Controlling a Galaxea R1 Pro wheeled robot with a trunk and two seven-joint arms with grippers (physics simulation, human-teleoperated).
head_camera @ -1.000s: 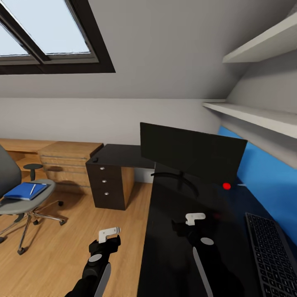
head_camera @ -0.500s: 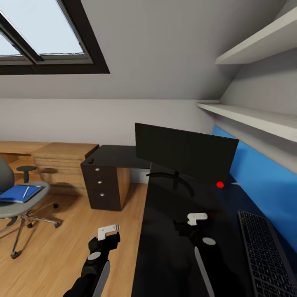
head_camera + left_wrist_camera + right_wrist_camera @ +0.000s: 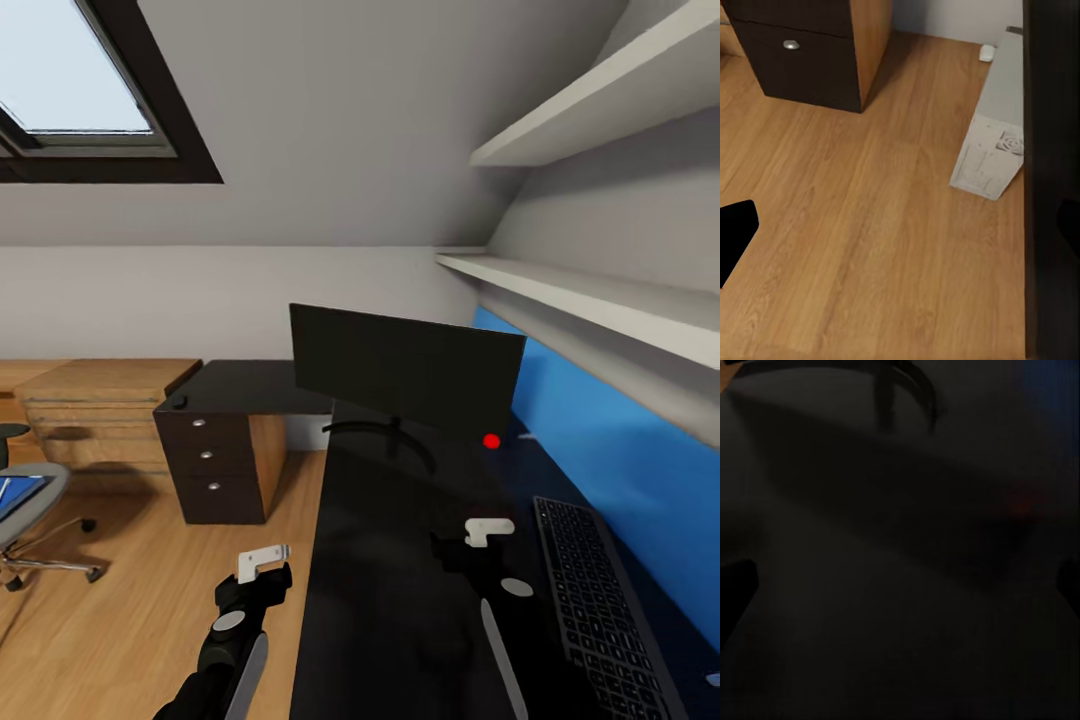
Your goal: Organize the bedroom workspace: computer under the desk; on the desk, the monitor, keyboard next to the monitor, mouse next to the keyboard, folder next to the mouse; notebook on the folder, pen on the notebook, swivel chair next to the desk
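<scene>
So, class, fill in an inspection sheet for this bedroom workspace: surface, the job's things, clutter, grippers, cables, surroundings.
Surface: glossy black desk.
Job's things: monitor and keyboard on the desk; mouse on its far corner; computer on the floor beside the desk edge; swivel chair with blue folder away at the left.
Clutter: nothing seen.
Grippers: left gripper over the floor, right gripper over the desk; both empty.
Cables: nothing seen.
Surroundings: wooden chest, wall shelves, skylight.
</scene>
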